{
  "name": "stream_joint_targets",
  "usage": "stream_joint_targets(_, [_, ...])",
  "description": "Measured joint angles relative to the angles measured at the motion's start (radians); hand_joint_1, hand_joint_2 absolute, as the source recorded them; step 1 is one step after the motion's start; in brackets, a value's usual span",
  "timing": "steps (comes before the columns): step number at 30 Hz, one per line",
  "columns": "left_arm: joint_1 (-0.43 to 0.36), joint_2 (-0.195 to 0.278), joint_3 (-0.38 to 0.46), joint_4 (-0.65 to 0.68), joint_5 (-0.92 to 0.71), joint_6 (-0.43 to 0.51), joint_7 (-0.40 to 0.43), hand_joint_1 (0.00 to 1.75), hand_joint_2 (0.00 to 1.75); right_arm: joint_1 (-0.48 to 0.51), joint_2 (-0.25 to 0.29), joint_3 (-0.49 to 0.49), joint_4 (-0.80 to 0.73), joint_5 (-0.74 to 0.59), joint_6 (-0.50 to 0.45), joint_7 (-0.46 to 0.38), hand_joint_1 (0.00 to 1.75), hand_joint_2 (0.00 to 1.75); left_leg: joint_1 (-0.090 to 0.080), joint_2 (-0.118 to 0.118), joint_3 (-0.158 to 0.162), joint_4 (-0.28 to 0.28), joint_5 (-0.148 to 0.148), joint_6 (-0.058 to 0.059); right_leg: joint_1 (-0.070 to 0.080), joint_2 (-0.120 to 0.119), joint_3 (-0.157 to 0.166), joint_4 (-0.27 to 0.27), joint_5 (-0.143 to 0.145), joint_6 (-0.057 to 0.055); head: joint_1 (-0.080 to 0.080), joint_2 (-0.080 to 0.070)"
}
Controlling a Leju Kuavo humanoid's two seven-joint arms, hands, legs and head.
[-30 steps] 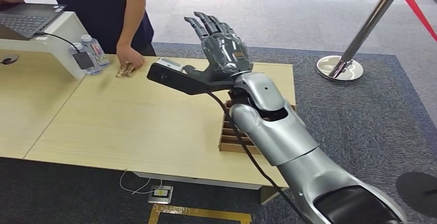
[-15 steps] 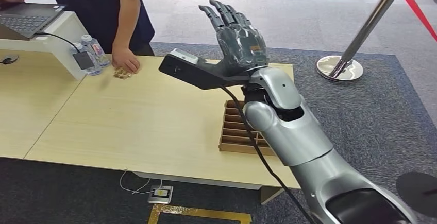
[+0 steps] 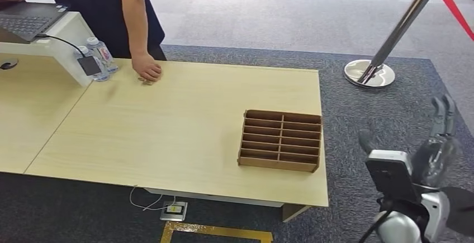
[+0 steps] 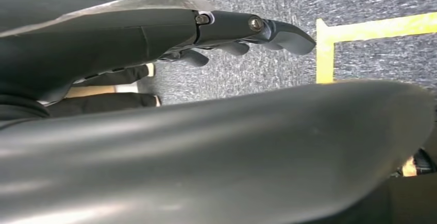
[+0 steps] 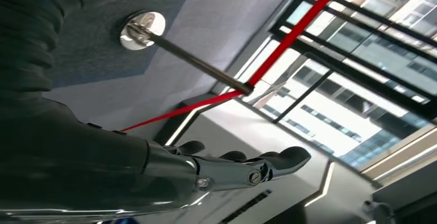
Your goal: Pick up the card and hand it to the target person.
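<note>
Right hand (image 3: 439, 142), fingers spread and holding nothing, now hangs low beside the table (image 3: 184, 120) after dropping from its raised reach of a second ago. Out across the table stands the slotted wooden rack (image 3: 280, 140), uncovered again. At the far edge, a person's hand (image 3: 147, 68) presses flat where the card lay half a second ago; the card itself is partly hidden beneath it. The handover looks complete. Left hand (image 4: 242, 33) hangs toward the floor, fingers loosely extended, empty.

Office lobby: reception desk (image 3: 167, 125), laptop (image 3: 28, 19), red-belt stanchion (image 3: 391, 36).
</note>
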Motion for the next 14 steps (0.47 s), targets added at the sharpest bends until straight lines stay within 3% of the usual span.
stream_joint_targets(3, [0.0, 0.0, 0.004, 0.0, 0.0, -0.003, 0.004, 0.0, 0.0, 0.155, 0.04, -0.116, -0.086, -0.045, 0.019, -0.035, 0.0, 1.75, 0.0, 0.0, 0.001, -0.001, -0.001, -0.001, 0.0, 0.0, 0.0, 0.0, -0.002, -0.001, 0.0, 0.0])
stream_joint_targets(6, [0.0, 0.0, 0.007, 0.0, 0.002, -0.001, 0.007, 0.0, 0.0, 0.231, 0.088, -0.223, -0.115, -0.077, 0.079, -0.046, 0.0, 1.75, 0.0, 0.001, 0.001, -0.002, -0.001, -0.001, 0.0, 0.0, 0.0, 0.001, -0.002, -0.002, 0.0, 0.0])
stream_joint_targets(10, [-0.001, 0.0, 0.01, 0.0, 0.003, 0.0, 0.008, 0.0, 0.0, 0.22, 0.148, -0.393, -0.038, -0.099, 0.195, -0.027, 0.0, 1.75, 0.0, 0.001, 0.004, -0.002, 0.0, -0.001, 0.0, 0.0, 0.003, 0.001, -0.002, -0.002, 0.0, 0.0])
stream_joint_targets(14, [-0.003, 0.0, 0.013, 0.0, 0.002, -0.001, 0.009, 0.0, 0.0, 0.149, 0.159, -0.515, 0.149, -0.078, 0.247, -0.005, 0.0, 1.75, 0.0, 0.002, 0.006, -0.002, 0.0, 0.0, 0.0, 0.0, 0.005, 0.001, -0.001, -0.001, 0.0, 0.0])
